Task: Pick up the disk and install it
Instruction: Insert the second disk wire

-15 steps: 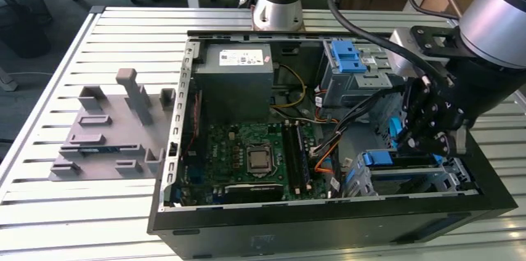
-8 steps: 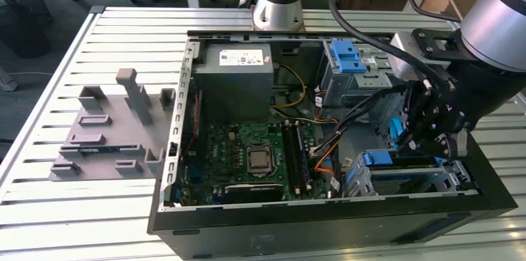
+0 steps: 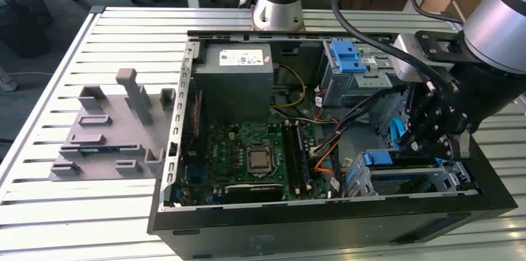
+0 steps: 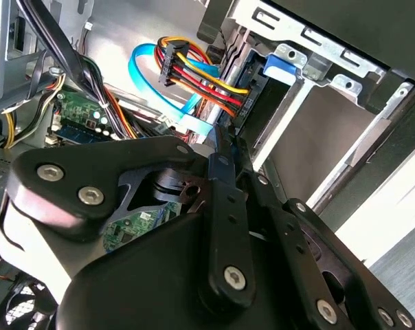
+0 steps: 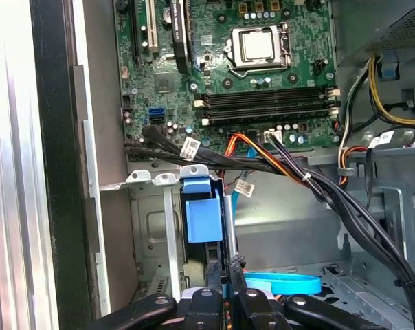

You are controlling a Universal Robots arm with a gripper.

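On the exterior view's left, I have a grey fixture plate (image 3: 111,135) with upright blocks lying on the slatted desk (image 3: 49,212). Next to it sits the open computer case (image 3: 185,150). Inside, the grey power supply (image 3: 238,76) sits toward the far wall, and the green motherboard (image 3: 258,156) lies below it. Further right, a bare blue latch (image 3: 347,56) tops the upper drive cage.

On the exterior view's right, the arm reaches down into the case and its gripper (image 3: 415,149) hangs over the lower drive cage (image 3: 448,178) in the near corner. The disk (image 3: 380,159) sits in that cage, with its blue bracket end facing the motherboard.

In the first wrist view the disk (image 5: 203,218) stands in its slot between silver cage rails, just ahead of the gripper (image 5: 224,271). The fingers (image 5: 213,275) are drawn together with only a sliver between them. I can't make out anything held there. A light-blue flat cable (image 5: 283,282) lies just beside them. The second wrist view shows the gripper (image 4: 225,143) pointing at bundled red, yellow and black wires (image 4: 200,79).
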